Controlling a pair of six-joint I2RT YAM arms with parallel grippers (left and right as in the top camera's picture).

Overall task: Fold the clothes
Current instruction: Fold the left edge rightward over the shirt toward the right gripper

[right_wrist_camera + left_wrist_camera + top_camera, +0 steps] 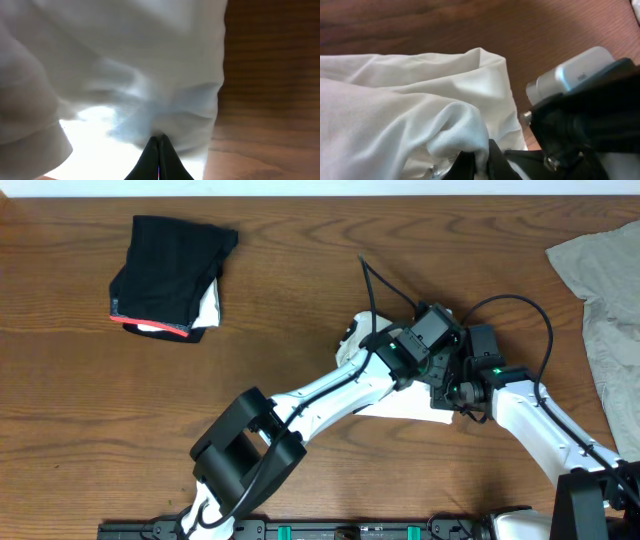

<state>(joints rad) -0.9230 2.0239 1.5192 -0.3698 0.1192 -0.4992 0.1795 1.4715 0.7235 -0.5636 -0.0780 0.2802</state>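
The white T-shirt [405, 406] lies bunched at the table's centre-right, mostly hidden under my two crossed arms. In the left wrist view its folds [420, 100] fill the left half, and my left gripper [481, 162] is shut on a rounded fold of it. In the right wrist view the white cloth [125, 60] hangs stretched, and my right gripper [159, 139] is shut on a puckered pinch near its right edge. The black, red-edged garment [170, 275] sits folded at the far left. A grey-beige garment [605, 310] lies crumpled at the right edge.
The right arm's wrist [580, 95] sits close beside my left gripper, the two nearly touching. A black cable [385, 290] loops over the table just beyond the arms. Bare brown wood [300, 270] lies between the black garment and the arms.
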